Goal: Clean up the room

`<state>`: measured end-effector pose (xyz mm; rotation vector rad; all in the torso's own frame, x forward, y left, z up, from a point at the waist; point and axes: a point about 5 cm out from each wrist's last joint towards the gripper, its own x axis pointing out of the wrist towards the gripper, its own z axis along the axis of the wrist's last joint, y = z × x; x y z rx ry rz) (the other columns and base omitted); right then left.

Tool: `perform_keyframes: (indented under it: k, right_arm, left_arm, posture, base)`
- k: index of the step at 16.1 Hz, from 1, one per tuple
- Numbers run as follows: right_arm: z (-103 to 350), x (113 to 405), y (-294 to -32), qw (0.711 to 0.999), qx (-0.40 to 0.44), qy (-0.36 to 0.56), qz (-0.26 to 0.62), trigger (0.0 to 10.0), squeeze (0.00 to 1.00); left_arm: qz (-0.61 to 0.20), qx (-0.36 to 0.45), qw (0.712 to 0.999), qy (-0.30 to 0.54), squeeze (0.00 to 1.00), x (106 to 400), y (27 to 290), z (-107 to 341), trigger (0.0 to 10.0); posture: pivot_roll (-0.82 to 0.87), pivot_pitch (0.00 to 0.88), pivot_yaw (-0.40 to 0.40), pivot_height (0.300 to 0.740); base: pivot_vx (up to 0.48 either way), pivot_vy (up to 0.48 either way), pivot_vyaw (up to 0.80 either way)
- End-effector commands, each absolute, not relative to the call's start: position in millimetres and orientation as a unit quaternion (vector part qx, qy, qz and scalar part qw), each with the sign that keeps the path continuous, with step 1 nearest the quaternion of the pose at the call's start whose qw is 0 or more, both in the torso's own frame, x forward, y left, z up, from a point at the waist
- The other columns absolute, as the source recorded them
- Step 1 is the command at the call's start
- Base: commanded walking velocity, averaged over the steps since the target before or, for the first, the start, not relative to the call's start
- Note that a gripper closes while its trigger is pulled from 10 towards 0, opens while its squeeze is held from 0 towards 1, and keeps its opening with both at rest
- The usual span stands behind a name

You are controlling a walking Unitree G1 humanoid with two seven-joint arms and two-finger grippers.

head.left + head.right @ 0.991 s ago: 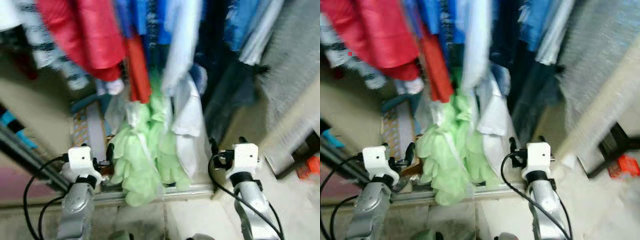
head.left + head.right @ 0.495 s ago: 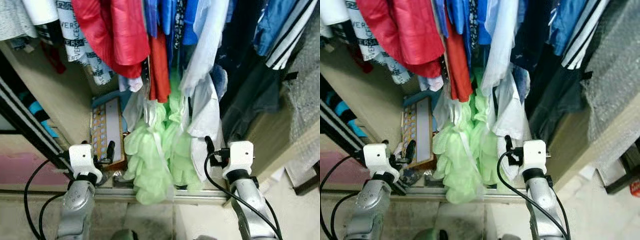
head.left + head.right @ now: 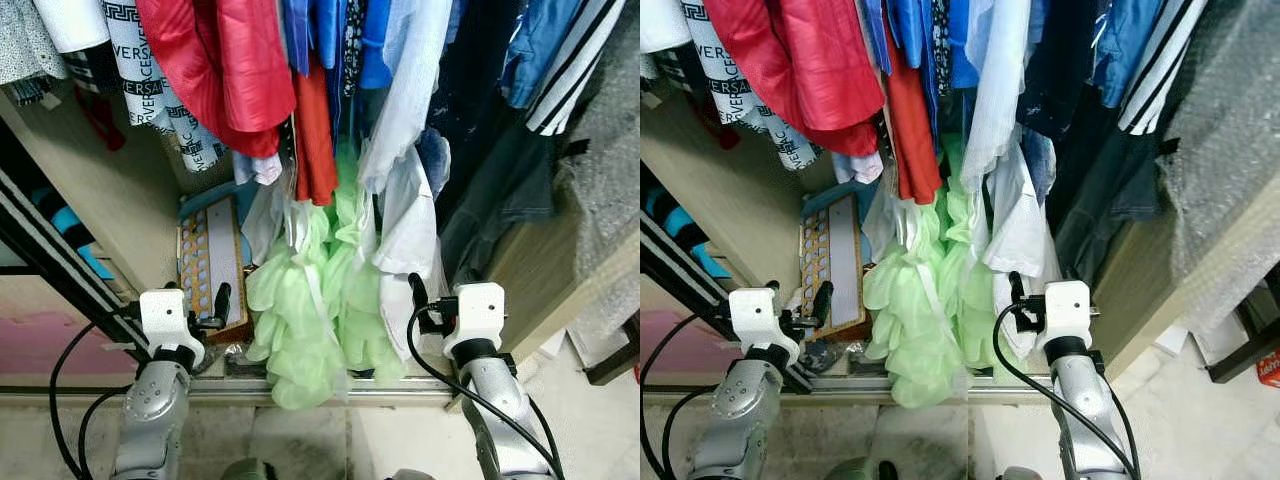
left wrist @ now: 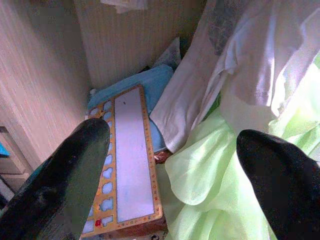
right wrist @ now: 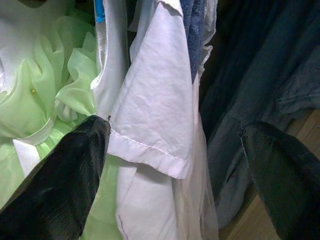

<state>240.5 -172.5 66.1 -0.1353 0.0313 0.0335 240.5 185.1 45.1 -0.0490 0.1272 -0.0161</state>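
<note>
Both end effectors, left (image 4: 172, 165) and right (image 5: 175, 165), gape wide and empty before the pale green dress (image 3: 300, 320) hanging among wardrobe clothes.

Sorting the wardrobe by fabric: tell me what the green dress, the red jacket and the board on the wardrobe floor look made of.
Green dress: thin, sheer, ruffled fabric, probably chiffon or organza; light shows through it.
Red jacket: smooth, slightly shiny cloth, likely nylon or polyester.
Board: stiff, probably wood or thick card, with a pale matte centre and cut-out shapes along its frame.
</note>
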Motion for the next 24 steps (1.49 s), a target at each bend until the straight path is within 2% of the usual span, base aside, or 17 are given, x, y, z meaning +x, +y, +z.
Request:
perform_keyframes:
  k: [1, 4, 24]
  right_arm:
    - [70.0, 242.9, -169.3, 0.997, -0.07, 0.005, 0.025, 10.0, 0.0]
    - [69.8, 242.6, -169.5, 0.997, -0.067, 0.006, 0.025, 10.0, 0.0]
    - [71.1, 242.0, -170.3, 0.997, -0.075, 0.021, 0.018, 10.0, 0.0]
  left_arm:
    - [-0.009, -0.02, 0.998, 0.063, 0.0, 241.8, 187.4, 45.9, 10.0]
    - [-0.009, -0.02, 0.998, 0.064, 0.0, 241.7, 187.0, 45.7, 10.0]
    - [-0.004, -0.021, 0.997, 0.075, 0.0, 240.5, 190.0, 44.7, 10.0]
  posture:
    - [-0.05, 0.0, 0.044, 0.74]
    - [-0.06, 0.0, 0.044, 0.74]
    - [-0.05, 0.0, 0.047, 0.74]
  base:
    - [0.262, 0.0, 0.54]
    - [0.254, 0.0, 0.33]
    - [0.0, 0.0, 0.0]
